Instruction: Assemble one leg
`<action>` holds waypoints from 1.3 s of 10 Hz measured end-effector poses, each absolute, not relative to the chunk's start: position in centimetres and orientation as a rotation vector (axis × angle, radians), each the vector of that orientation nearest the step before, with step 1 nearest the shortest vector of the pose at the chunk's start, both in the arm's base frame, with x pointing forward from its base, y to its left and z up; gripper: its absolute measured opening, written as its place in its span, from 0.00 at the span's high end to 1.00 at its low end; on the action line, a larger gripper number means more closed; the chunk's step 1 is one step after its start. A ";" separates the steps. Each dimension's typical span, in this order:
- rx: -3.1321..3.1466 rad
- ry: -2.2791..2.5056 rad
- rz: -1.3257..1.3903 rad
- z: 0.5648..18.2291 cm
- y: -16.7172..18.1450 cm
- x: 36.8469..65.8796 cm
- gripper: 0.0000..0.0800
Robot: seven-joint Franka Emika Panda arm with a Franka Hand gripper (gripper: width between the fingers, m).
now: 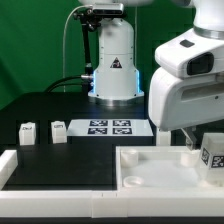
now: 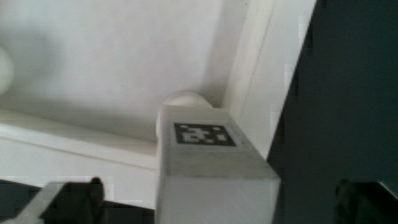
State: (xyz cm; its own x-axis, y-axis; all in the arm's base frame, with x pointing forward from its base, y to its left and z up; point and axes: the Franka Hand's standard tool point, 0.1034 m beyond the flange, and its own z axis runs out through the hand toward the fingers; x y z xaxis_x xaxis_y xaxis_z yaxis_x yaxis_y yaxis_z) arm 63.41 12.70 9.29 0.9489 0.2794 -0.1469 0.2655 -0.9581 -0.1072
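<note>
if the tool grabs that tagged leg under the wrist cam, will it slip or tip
The leg looks like a stiff, solid block with flat sides, so the open tool should probably clamp it squarely. Its smooth white surface may be a bit slippery. It looks stubby, so it is unlikely to roll, though a sideways nudge might tip it.

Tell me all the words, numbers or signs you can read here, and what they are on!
No words or numbers can be read.
Robot base: a black triangle sign, inside too small to read.
Marker board: black-and-white square tags, patterns only.
Leg: a square tag, pattern only.
Two small white blocks: tags too small to read.
</note>
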 end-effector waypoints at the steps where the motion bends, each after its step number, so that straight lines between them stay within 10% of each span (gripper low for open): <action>1: -3.033 -0.342 0.199 9.5 12.8 64.1 0.19; 7: -3.038 -0.348 0.148 7.9 11.6 64.6 0.19; 11: -3.036 -0.357 0.162 7.6 12.0 64.1 0.64; 13: -3.036 -0.355 0.162 7.6 12.0 64.1 0.64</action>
